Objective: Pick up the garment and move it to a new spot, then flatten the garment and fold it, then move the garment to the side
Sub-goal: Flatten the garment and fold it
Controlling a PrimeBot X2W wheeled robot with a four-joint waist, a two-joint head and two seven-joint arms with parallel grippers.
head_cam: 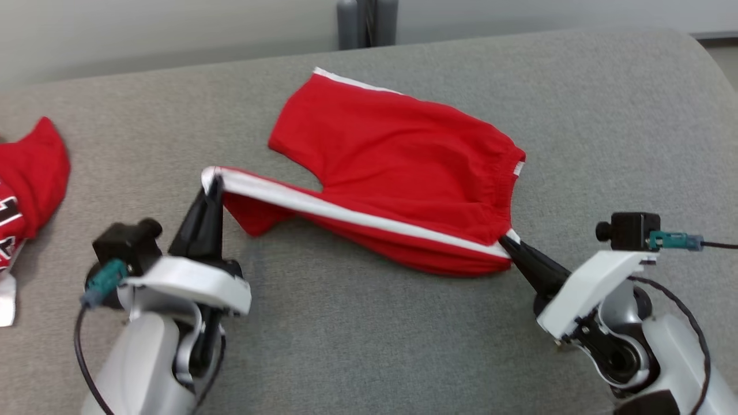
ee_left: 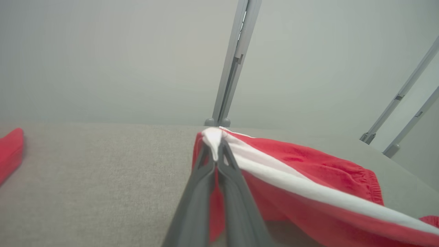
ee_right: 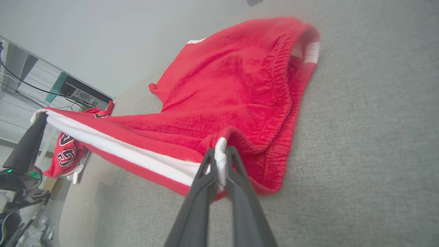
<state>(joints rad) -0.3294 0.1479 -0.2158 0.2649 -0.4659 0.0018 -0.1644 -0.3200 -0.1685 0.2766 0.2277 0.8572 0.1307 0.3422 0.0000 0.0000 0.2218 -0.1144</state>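
Judging from how things lie, the work stands in the flatten-and-fold stage: the garment [head_cam: 392,150], a pair of red shorts, sits about the middle of the grey table [head_cam: 403,346], its far leg and seat spread fairly smooth; no finished fold is visible, and the last shift to the side is not yet done. The near edge is raised off the table and drawn into a straight, taut line along the white stripe [head_cam: 346,213]; the red cloth under it sags back to the surface near the left end. The left gripper [head_cam: 212,187] has its fingers pressed together on the hem end of that stripe, at the left; in the left wrist view a tuft of white cloth stands out between the tips. The right gripper [head_cam: 510,241] is clamped on the opposite end, at the corner of the waistband [head_cam: 507,167] on the right; the right wrist view shows white cloth pinched between its two fingers. So the garment hangs between the two grippers and spreads away from the held edge toward the far side. A second red garment [head_cam: 29,173] lies at the left edge of the table, well apart. What is left, as I judge it: carrying the held edge across to make the fold, then moving the folded garment aside.
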